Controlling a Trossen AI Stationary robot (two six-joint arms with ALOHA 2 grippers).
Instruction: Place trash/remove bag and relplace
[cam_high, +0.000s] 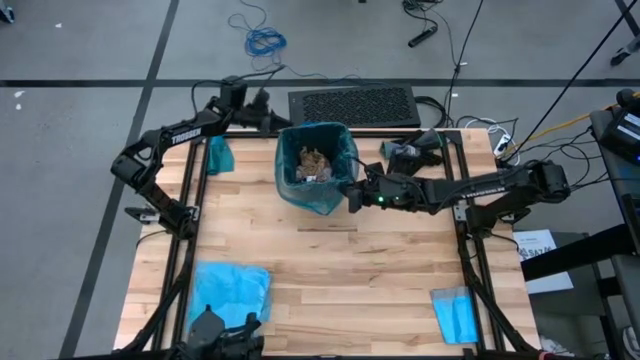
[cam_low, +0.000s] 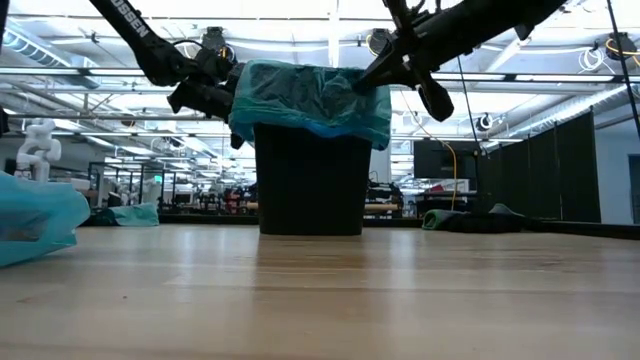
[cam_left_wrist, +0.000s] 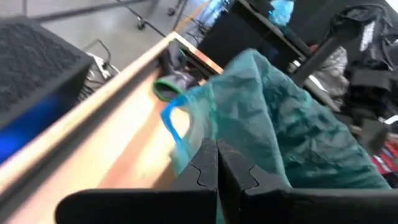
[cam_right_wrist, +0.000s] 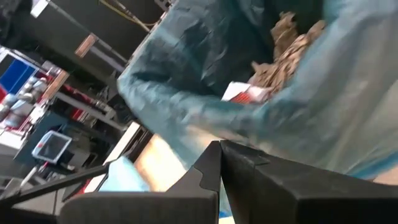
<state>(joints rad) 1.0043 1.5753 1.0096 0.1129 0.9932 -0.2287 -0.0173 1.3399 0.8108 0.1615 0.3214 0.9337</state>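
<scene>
A pale wooden counter (cam_high: 330, 270) of butcher-block planks stands on a grey concrete floor (cam_high: 70, 60) crossed by dark seam lines. On the floor beyond the far edge lie a coiled blue cable (cam_high: 265, 41) and loose black cables (cam_high: 440, 25), with a black perforated panel (cam_high: 353, 105) just behind the counter. Seen level across the counter, the room is a large open hall with rows of bright ceiling lights (cam_low: 300, 8), dark partition curtains (cam_low: 560, 165) at the right, and a white humanoid figure (cam_low: 35, 150) far left.
</scene>
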